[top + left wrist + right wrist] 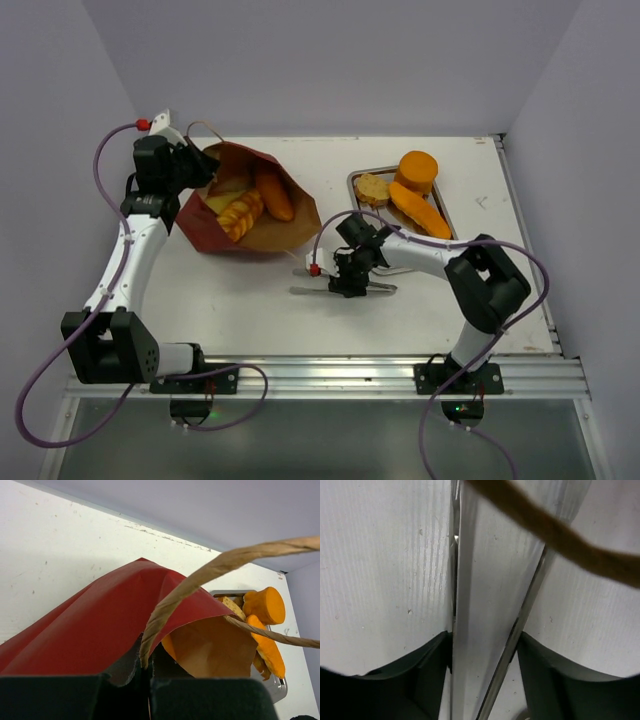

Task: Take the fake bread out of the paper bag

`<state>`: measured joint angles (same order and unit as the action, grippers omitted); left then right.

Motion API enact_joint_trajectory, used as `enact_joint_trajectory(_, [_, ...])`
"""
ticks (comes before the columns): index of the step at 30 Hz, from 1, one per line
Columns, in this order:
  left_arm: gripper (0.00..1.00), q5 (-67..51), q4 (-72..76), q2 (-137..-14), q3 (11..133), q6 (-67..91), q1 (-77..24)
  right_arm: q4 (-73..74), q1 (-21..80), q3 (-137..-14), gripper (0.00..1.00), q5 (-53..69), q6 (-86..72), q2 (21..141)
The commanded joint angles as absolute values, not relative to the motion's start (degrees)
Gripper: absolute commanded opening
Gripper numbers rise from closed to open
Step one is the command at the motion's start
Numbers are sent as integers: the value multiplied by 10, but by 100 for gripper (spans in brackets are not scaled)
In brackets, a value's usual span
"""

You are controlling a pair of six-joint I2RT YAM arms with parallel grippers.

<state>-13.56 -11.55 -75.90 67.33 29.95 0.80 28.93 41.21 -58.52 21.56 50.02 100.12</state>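
Note:
The red paper bag (205, 232) lies on its side at the back left, its brown mouth turned toward the middle. Inside it show fake bread pieces: an elongated loaf (272, 192) and a cross-hatched piece (240, 215). My left gripper (200, 165) is shut on the bag's upper edge, where the twine handle (165, 610) meets the red paper (90, 625). My right gripper (350, 288) points down at mid-table, its fingers (427, 665) pressed against both arms of steel tongs (485, 580). On the tray rest a round bun (417, 170), a slice (372, 188) and a loaf (420, 210).
The steel tray (372, 212) stands at the back right, just behind my right gripper. The tongs (310, 291) lie flat on the white table, reaching left and right of the gripper. A blurred brown cord (555, 535) crosses the right wrist view. Walls close the back and both sides.

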Motion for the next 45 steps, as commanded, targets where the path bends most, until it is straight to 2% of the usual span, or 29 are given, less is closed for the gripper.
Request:
enact_joint_trajectory(1, [0,-154,-61,-735,670,305,18,330,415,-570,52,183,504,1051])
enact_joint_trajectory(2, [0,-154,-61,-734,668,305,18,334,415,-569,47,181,503,1052])
enact_joint_trajectory(5, [0,-155,-62,-730,666,305,20,329,415,-550,22,179,503,1044])
enact_joint_trajectory(7, [0,-156,-62,-729,666,304,22,324,414,-541,16,183,504,1027])
enact_joint_trajectory(9, [0,-156,-62,-729,666,303,23,329,415,-530,5,189,507,1010])
enact_joint_trajectory(11, [0,-156,-62,-729,666,303,24,337,413,-524,0,199,506,978])
enact_joint_trajectory(15, [0,-156,-64,-727,668,302,25,380,405,-531,0,234,508,907])
enact_joint_trajectory(23, [0,-162,-62,-728,665,297,27,589,351,-615,0,348,561,754])
enact_joint_trajectory(28, [0,-176,-53,-729,657,289,27,635,338,-691,0,383,502,698])
enact_joint_trajectory(33, [0,-201,-48,-730,646,275,27,607,333,-801,1,401,387,715])
enact_joint_trajectory(36, [0,-225,-35,-730,634,266,27,566,337,-855,6,382,266,761])
enact_joint_trajectory(38, [0,-239,-27,-728,625,264,27,567,347,-904,7,355,241,809])
enact_joint_trajectory(45, [0,-291,14,-721,573,260,26,536,367,-958,13,351,150,891])
